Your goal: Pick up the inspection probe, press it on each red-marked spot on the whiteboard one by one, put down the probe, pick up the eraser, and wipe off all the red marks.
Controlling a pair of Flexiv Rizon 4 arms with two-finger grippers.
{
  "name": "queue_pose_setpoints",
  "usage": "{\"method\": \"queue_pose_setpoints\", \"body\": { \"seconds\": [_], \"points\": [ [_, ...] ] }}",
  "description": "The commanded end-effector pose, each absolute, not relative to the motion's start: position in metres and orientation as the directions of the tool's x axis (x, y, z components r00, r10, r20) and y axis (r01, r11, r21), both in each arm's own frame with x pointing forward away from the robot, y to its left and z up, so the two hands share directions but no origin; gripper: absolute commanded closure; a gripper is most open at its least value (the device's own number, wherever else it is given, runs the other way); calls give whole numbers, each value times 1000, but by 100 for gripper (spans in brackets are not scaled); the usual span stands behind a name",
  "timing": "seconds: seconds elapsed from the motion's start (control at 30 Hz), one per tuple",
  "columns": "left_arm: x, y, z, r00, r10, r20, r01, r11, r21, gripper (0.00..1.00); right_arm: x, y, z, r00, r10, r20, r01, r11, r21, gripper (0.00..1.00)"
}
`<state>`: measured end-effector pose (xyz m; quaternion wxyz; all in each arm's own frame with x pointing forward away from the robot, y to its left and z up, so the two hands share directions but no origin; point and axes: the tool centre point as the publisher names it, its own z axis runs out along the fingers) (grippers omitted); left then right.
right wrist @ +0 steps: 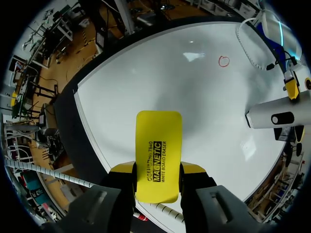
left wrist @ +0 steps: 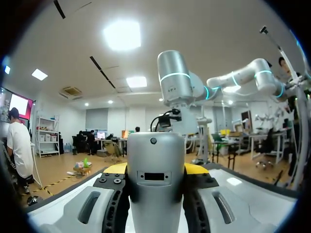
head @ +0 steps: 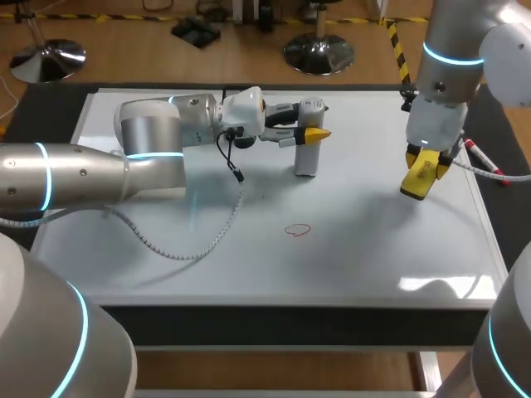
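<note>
Red mark [head: 297,230] sits in the whiteboard [head: 249,265] front half, so right gripper [head: 429,157], clamped on the eraser [head: 417,178] over the right side, should come fwd & press it flat there; further back, left gripper [head: 309,133] pinches the probe [head: 306,162] upright

This is a robotics lab, with a test laid out on a table [head: 249,319]. The grey left arm [head: 83,170] and right arm [head: 452,50], both with glowing blue rings, come in over a whiteboard [head: 365,257] lying flat, with a small red circle [head: 297,230] drawn on it. The left hand [head: 314,133] grips an upright white probe [head: 306,162] and the right hand [head: 430,157] a yellow eraser [head: 416,184], while a coiled cable [head: 199,245] trails across the board.
</note>
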<state>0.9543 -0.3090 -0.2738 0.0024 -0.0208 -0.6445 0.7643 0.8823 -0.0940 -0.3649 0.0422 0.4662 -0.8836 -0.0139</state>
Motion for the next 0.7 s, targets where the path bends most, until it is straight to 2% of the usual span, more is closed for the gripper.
{"method": "queue_pose_setpoints", "body": {
  "seconds": [0.03,0.7],
  "points": [
    [955,-309,-273,-999,32,-29,23,-169,-985,100,883,-95,-364,-560,-826,64,-824,563,63,100],
    [982,-297,-233,-989,135,-67,45,-161,-986,100,883,-95,-364,-560,-826,64,-824,563,63,100]
  ]
}}
